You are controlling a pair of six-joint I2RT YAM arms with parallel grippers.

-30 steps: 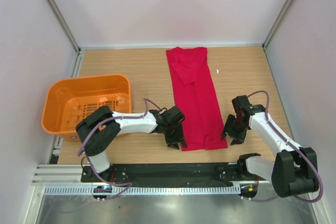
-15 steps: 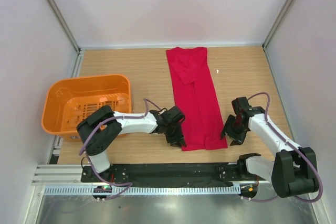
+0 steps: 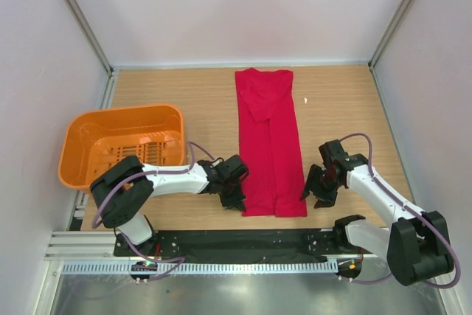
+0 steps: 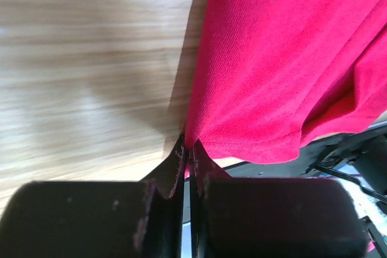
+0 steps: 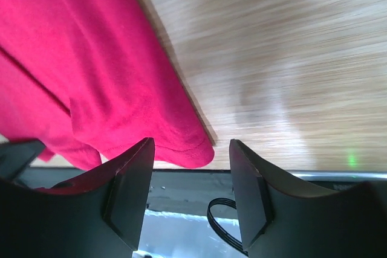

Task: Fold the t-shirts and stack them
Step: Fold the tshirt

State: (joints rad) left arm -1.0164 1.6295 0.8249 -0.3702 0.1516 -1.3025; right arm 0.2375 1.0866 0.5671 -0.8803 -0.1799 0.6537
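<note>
The red t-shirt [image 3: 270, 142] lies folded into a long narrow strip down the middle of the wooden table, collar end far, hem near. My left gripper [image 3: 237, 198] is at the strip's near left corner, shut on the shirt's edge [image 4: 242, 77]; cloth is pinched between the fingers. My right gripper [image 3: 316, 191] is open just right of the near right corner. In the right wrist view that hem corner [image 5: 181, 143] lies between and just beyond the spread fingers [image 5: 130, 191], untouched.
An orange slotted basket [image 3: 81, 138] stands at the left of the table. A black base rail [image 3: 236, 241] runs along the near edge. White walls close in the table's far and side edges.
The shirt's near end has shifted left and toward the front edge with my left gripper. My right gripper moved left, closer to the near right corner.
</note>
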